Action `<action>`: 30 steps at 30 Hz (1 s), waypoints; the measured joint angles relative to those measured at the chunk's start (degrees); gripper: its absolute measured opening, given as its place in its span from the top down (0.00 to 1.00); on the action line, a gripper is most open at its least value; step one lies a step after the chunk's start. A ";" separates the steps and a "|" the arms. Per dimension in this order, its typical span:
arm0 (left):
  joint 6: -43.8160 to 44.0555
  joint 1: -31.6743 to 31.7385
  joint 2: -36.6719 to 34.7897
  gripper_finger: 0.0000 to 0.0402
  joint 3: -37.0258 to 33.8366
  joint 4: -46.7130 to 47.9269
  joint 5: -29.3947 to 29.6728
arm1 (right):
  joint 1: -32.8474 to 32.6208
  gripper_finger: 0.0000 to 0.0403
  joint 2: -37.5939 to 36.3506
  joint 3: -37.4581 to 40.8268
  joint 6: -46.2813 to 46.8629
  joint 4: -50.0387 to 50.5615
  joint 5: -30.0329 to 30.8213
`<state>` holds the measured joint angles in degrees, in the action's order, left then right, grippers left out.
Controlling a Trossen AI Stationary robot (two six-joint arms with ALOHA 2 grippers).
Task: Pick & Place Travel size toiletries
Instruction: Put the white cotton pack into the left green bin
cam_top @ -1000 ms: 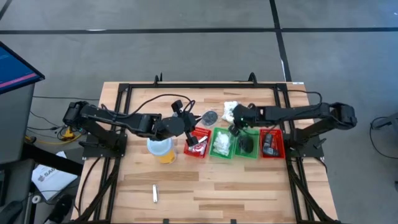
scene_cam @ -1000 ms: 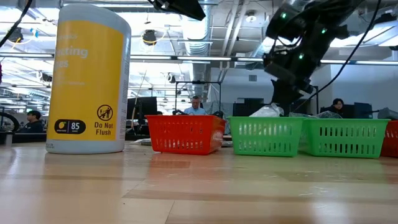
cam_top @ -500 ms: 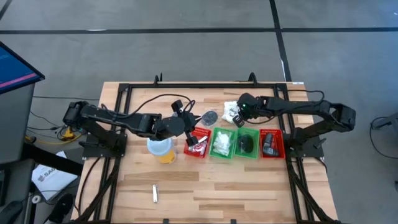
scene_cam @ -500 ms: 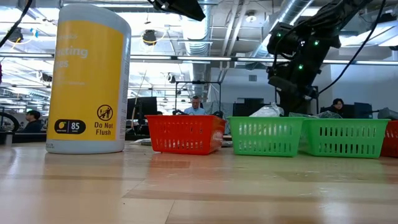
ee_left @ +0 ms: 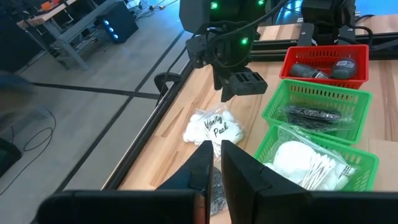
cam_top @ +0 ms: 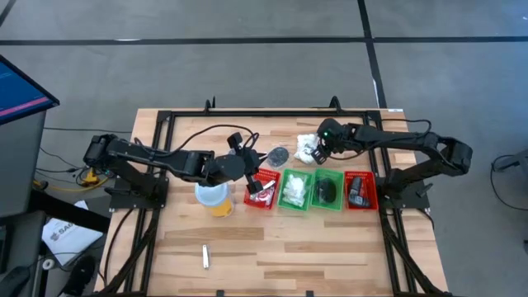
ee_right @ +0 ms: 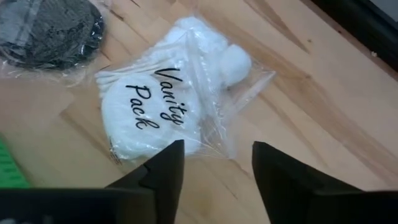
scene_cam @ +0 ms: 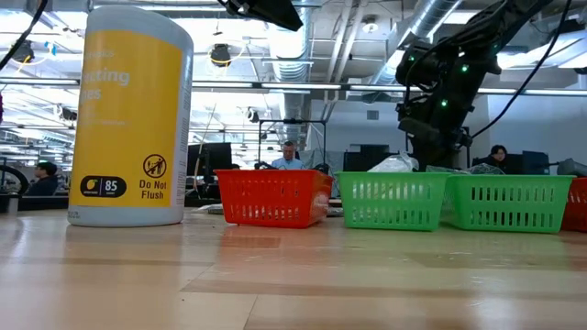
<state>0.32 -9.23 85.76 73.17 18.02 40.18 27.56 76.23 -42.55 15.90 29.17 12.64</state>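
A white lumpy packet [ee_right: 161, 106] printed "Vanity Pack" lies flat on the wood near the table's far edge [cam_top: 307, 148]. My right gripper [ee_right: 217, 174] hovers just above it, open, with the fingers apart over its near side [cam_top: 320, 153]. A dark grey disc [cam_top: 279, 155] in clear wrap lies to the left of the packet. A short silvery tube [cam_top: 205, 256] lies alone near the table's near edge. My left gripper [ee_left: 214, 171] is shut, holds nothing, and hangs over the left red bin [cam_top: 262, 188].
Four small bins stand in a row: red [cam_top: 262, 188], green [cam_top: 294, 190], green [cam_top: 327, 190], red [cam_top: 360, 188], each with items inside. A white canister of wipes with a yellow label [cam_top: 213, 198] stands left of them. A black frame [cam_top: 247, 115] rims the table.
My right gripper has moved from above the green bins toward the table's far edge and now hangs over the white packet. The left arm and all the items have stayed where they were.
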 joint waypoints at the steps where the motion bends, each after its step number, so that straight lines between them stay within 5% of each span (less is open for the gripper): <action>1: -0.02 0.00 0.00 0.94 0.00 0.00 0.00 | 0.25 0.54 0.00 0.01 -0.04 -0.03 -0.02; 10: 0.02 0.00 0.00 0.94 0.00 0.00 0.00 | 3.81 0.49 0.00 0.63 0.00 -1.77 -1.84; 23: 0.04 0.00 0.00 0.94 0.00 -0.01 0.00 | 8.01 0.55 0.32 4.05 -1.11 -6.14 -8.50; 30: 0.15 0.00 0.00 0.94 0.00 0.00 0.01 | 7.99 0.58 6.59 4.92 -1.60 -8.83 -9.65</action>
<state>0.47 -9.23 85.76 73.17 18.02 40.20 35.55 82.82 -37.63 14.31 20.34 2.99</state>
